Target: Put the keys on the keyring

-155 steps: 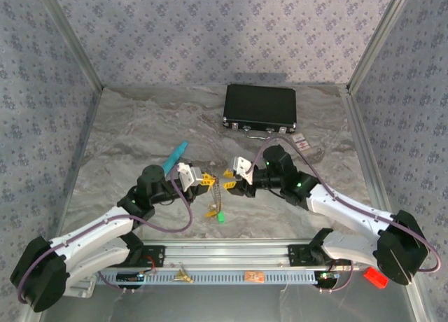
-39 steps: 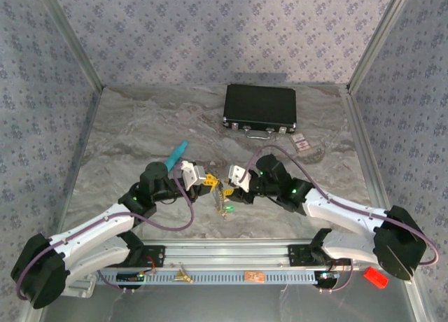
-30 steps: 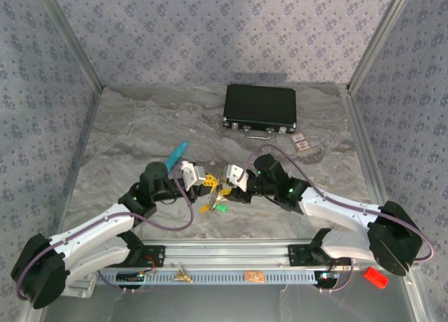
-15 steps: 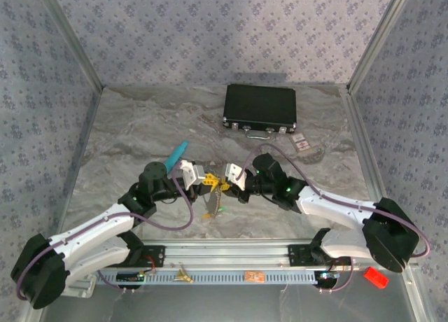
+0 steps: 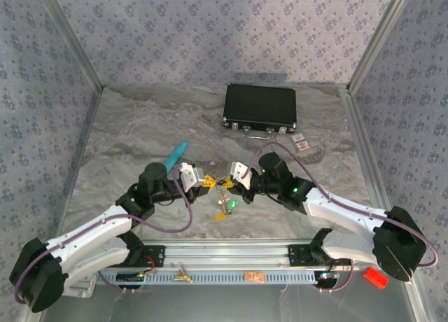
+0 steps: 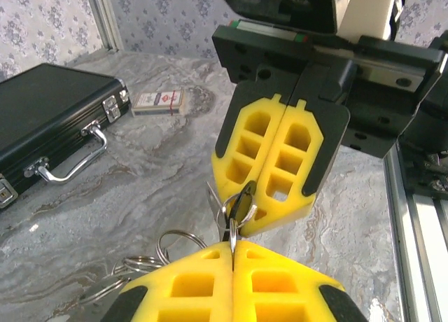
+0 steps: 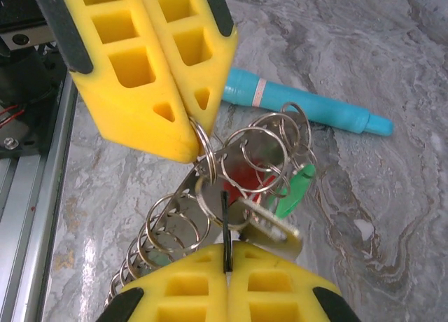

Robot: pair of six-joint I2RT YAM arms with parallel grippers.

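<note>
We have both arms meeting mid-table, just in front of the teal pen point(image 7: 301, 103). The keyring point(image 7: 210, 171) hangs between them, off the table point(image 5: 140, 133), with its chain of small rings drooping below.

The left gripper point(image 7: 194, 141) has its yellow pads pressed together and pinches one wire loop right at the tips. The right gripper point(image 7: 225, 257) is also fully closed. It nips something thin and dark, seen edge-on at the pad seam. We cannot tell whether that is ring wire or a key blade. The two sets of fingertips are very near each other, almost tip to tip.

A flat pale key point(image 7: 271, 229) sits in the bundle just beside the right tips. It looks as though it is already on a loop, but we cannot confirm that. The red tag point(image 7: 246, 178) and green tag point(image 7: 297, 185) dangle behind the rings.

As we judge it, the step in hand is the threading itself. One side anchors the ring while the other works a key onto or along the wire.

The next move calls for small, careful motion. The left grip should open while the right stays closed on its piece without twisting the loop out of the pads. The grip margins are thin, so a slip would drop the whole bunch.

A small brass piece point(image 5: 184, 274) lies on the front rail. It may be another key to fetch.
</note>
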